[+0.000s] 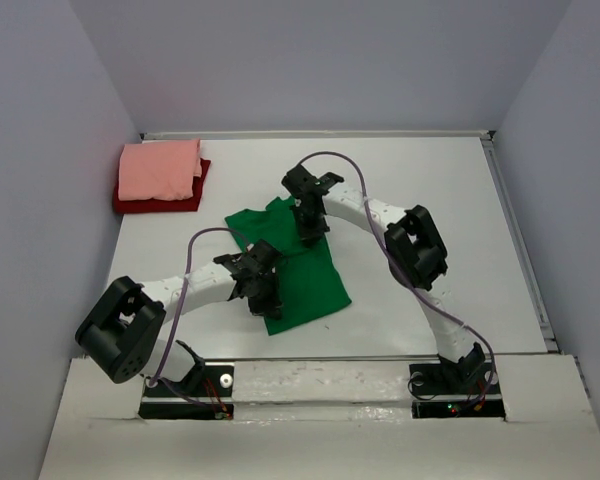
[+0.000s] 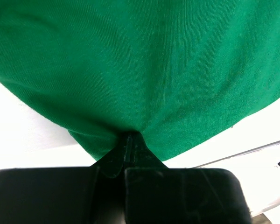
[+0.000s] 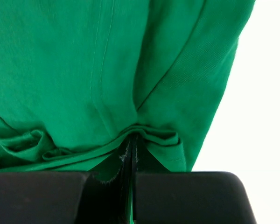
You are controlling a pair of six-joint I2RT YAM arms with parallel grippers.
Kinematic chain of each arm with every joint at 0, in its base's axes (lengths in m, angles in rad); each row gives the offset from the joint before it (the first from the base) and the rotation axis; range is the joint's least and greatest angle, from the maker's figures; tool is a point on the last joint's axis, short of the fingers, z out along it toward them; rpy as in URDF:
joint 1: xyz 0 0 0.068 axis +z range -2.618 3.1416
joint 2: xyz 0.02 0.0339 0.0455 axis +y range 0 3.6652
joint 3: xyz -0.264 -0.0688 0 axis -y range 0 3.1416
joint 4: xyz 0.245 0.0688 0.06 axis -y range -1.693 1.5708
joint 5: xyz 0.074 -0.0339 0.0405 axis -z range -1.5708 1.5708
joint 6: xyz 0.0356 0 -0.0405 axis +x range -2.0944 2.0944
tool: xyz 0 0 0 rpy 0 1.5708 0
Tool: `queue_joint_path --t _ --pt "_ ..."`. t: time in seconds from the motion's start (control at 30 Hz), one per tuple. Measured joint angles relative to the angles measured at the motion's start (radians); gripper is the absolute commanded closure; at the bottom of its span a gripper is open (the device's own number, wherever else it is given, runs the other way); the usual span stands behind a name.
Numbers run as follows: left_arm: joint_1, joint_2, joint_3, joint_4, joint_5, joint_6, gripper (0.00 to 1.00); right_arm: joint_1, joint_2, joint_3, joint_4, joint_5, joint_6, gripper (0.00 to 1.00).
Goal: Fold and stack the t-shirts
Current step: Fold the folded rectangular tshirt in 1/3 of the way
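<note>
While the green t-shirt (image 1: 305, 285) lies spread near the middle of the white surface (image 1: 450, 200), both arms reach onto it from opposite ends; the cloth sits at a slant, its near end broad and flat, its far end narrower and rumpled, with a flap of fabric sticking out toward the far left. The left arm (image 1: 195, 285) comes in from the near left, and the left jaws are shut on the shirt's near-left edge; in the left wrist view the two dark fingers (image 2: 130, 149) meet with a pinch of green between them, the fabric drawn into a small peak there and running smooth beyond it. The right arm (image 1: 380, 215) bends in from the right and comes down on the far end of the same shirt; the right jaws are likewise closed tight on it; in the right wrist view a seamed edge is bunched into soft folds just at the fingertips (image 3: 130, 149), and bare white shows past the cloth on the right.

Well apart from all this, in the far left corner, the salmon-pink t-shirt (image 1: 160, 170) lies folded on top of the dark red t-shirt (image 1: 160, 205); the red one shows only as a band along the near side and the right side of the pink one; neither arm is near that stack.
</note>
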Motion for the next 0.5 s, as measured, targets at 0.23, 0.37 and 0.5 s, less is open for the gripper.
queue_joint_path --t 0.23,0.37,0.5 --pt "-0.014 0.014 0.006 0.012 0.009 0.000 1.00 -0.037 0.045 0.127 -0.037 0.010 -0.039 1.00" --pt "-0.024 0.023 0.010 0.022 0.016 0.000 1.00 -0.068 0.075 0.193 -0.053 0.015 -0.060 1.00" --pt "-0.027 0.032 0.014 0.028 0.026 0.000 1.00 -0.095 0.126 0.320 -0.110 0.045 -0.094 1.00"
